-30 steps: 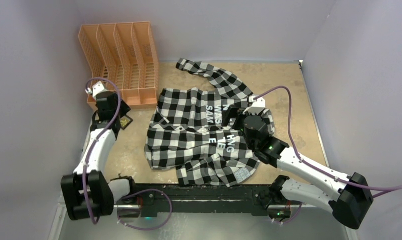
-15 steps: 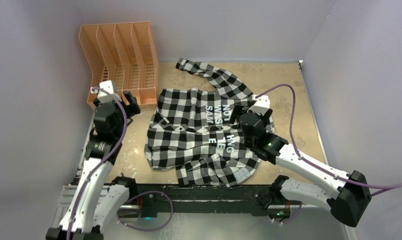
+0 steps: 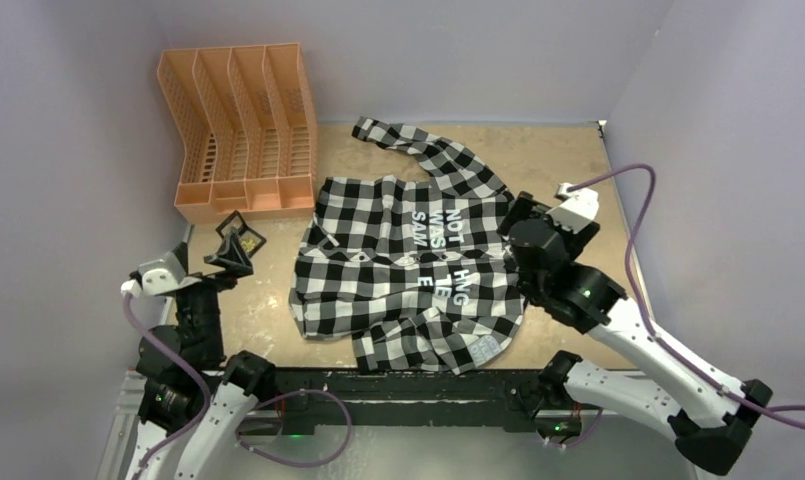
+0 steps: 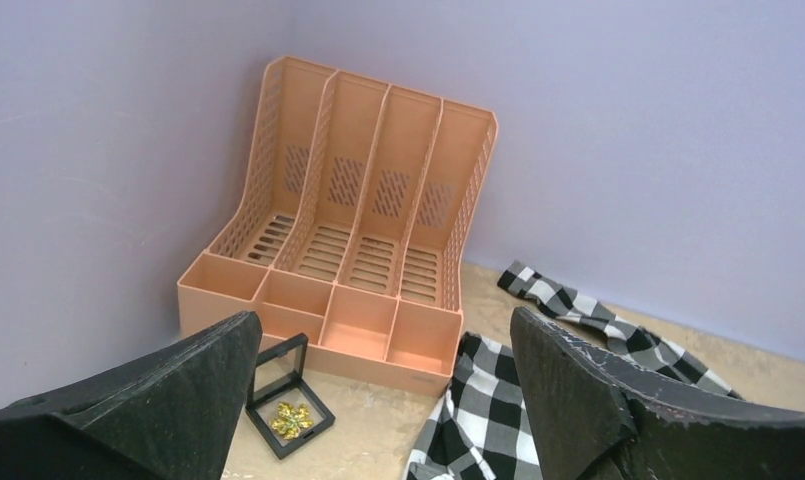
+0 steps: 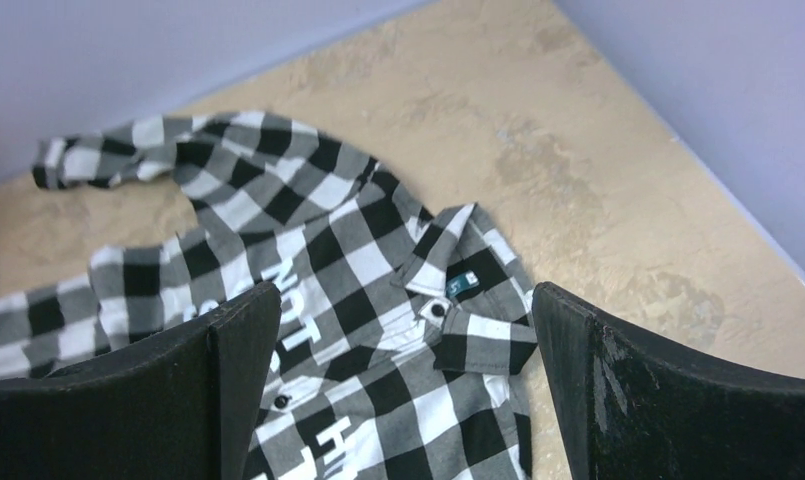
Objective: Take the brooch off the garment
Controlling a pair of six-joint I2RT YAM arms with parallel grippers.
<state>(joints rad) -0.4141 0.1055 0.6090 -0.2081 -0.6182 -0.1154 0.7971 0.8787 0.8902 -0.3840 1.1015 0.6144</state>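
The brooch (image 4: 291,420) is a small gold flower lying in an open black display box (image 4: 288,400) on the table, just in front of the orange organizer. From above, the brooch (image 3: 246,243) is a gold speck left of the garment (image 3: 408,270), a black-and-white check shirt spread flat with white lettering. My left gripper (image 4: 383,400) is open and empty, hanging back from the box, high at the left (image 3: 221,268). My right gripper (image 5: 408,390) is open and empty above the shirt's collar, at the shirt's right edge (image 3: 533,225).
An orange four-slot file organizer (image 3: 240,130) stands at the back left against the wall. One sleeve (image 3: 418,145) reaches toward the back wall. Bare tan tabletop (image 3: 578,170) lies right of the shirt. Walls close in on the left, back and right.
My left gripper opened and drew back from the black box toward the near edge, leaving the brooch in it. My right gripper rose and moved right, off the shirt's lettering.
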